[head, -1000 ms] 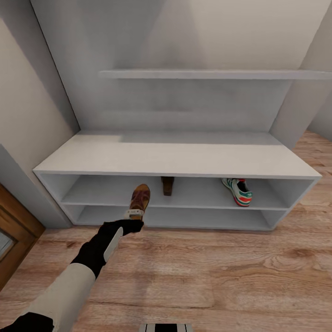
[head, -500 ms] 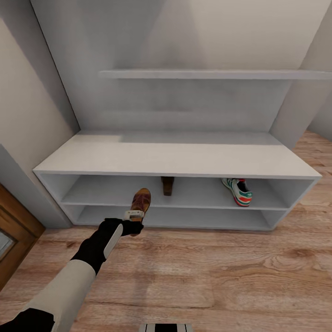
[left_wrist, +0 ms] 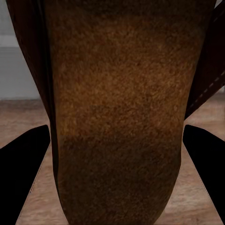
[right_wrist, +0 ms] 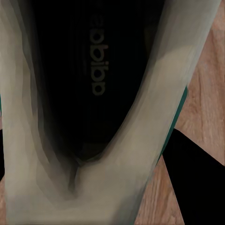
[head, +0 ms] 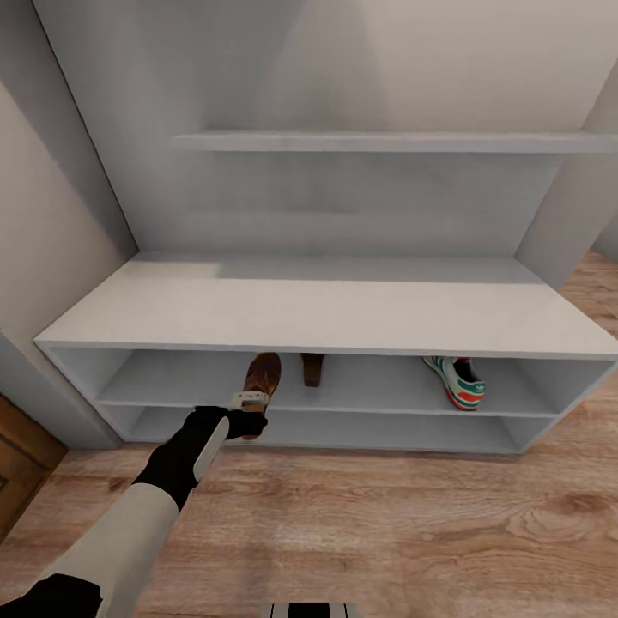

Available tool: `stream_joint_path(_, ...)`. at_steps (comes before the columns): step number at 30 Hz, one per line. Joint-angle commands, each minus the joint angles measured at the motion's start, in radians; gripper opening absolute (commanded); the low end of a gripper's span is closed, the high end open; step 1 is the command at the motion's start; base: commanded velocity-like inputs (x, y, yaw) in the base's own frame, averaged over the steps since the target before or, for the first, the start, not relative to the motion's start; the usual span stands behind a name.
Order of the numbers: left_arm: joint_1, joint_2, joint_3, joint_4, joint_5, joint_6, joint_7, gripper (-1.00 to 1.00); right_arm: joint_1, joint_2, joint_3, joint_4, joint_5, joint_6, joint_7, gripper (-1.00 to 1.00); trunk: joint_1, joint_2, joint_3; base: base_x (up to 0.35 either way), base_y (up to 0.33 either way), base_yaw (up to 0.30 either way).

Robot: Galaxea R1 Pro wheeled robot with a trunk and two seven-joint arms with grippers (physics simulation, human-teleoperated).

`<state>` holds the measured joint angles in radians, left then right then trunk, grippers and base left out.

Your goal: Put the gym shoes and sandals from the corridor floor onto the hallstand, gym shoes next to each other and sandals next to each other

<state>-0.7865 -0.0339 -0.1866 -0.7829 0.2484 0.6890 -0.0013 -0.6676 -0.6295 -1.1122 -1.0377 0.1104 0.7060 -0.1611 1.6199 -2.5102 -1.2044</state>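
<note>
In the head view my left gripper [head: 249,410] is shut on the heel of a brown sandal [head: 262,378], whose toe reaches the mouth of the upper shelf of the hallstand [head: 326,300]. The left wrist view looks at the sandal's footbed [left_wrist: 117,117] up close between dark fingers [left_wrist: 23,164]. The second sandal [head: 312,367] lies deeper on that same shelf, just to the right. One gym shoe [head: 459,382] sits at the shelf's right. The right wrist view looks into the other gym shoe [right_wrist: 93,93], gripped by my right gripper [right_wrist: 101,187] over the corridor floor [right_wrist: 206,84].
A floating shelf [head: 386,142] runs above the bench. The lower shelf compartment [head: 326,427] is open. A wooden door frame [head: 26,455] stands at the left, beside a grey wall. Wood plank floor [head: 386,515] spreads in front of the rack.
The camera has moved, so the rack looks wider and sits lower in the picture. My left gripper with the sandal hardly moved in the picture, and the sandal's toe now shows right at the bench edge.
</note>
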Motion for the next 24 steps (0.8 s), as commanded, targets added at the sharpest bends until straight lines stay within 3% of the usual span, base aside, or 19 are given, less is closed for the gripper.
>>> stream_joint_path(1,0.0,0.0,-0.001,-0.001,0.002,0.004,0.0,-1.0,-0.001,0.0,-0.001,-0.001,0.011,0.006,0.003,-1.0,0.0,0.0,-0.001,0.285,0.0,0.0)
stream_joint_path(11,0.0,0.0,0.0,-0.001,0.002,0.004,0.0,-1.0,-0.001,0.0,-0.001,-0.001,0.011,0.006,0.003,-1.0,0.0,0.0,-0.001,0.294,-0.076,0.0)
stream_joint_path(24,0.0,0.0,-0.001,-0.001,0.001,0.004,0.0,-1.0,-0.001,0.0,-0.001,-0.001,0.011,0.006,0.003,-1.0,0.0,0.0,-0.001,0.04,-0.016,0.0)
